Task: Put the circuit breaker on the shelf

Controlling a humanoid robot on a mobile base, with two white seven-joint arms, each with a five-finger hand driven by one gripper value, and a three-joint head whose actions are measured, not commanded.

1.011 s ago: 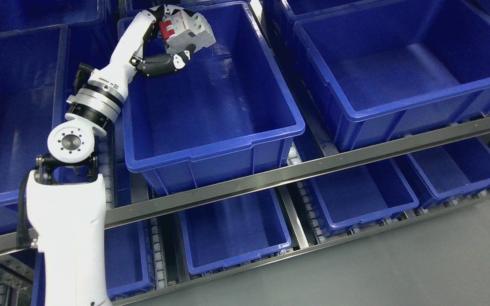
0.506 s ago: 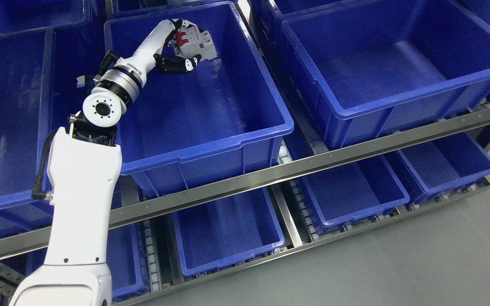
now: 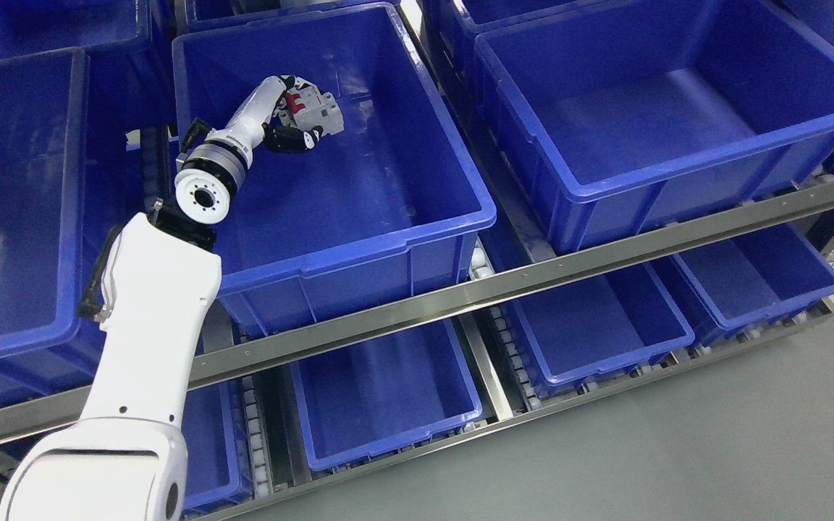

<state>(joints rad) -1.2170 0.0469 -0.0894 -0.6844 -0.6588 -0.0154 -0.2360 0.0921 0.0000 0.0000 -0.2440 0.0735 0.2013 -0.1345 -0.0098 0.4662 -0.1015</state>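
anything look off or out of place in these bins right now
Nothing stands out. The left hand holds the circuit breaker low inside the middle blue bin on the upper shelf rail. The other bins look tidy and undamaged, and nothing is spilled.
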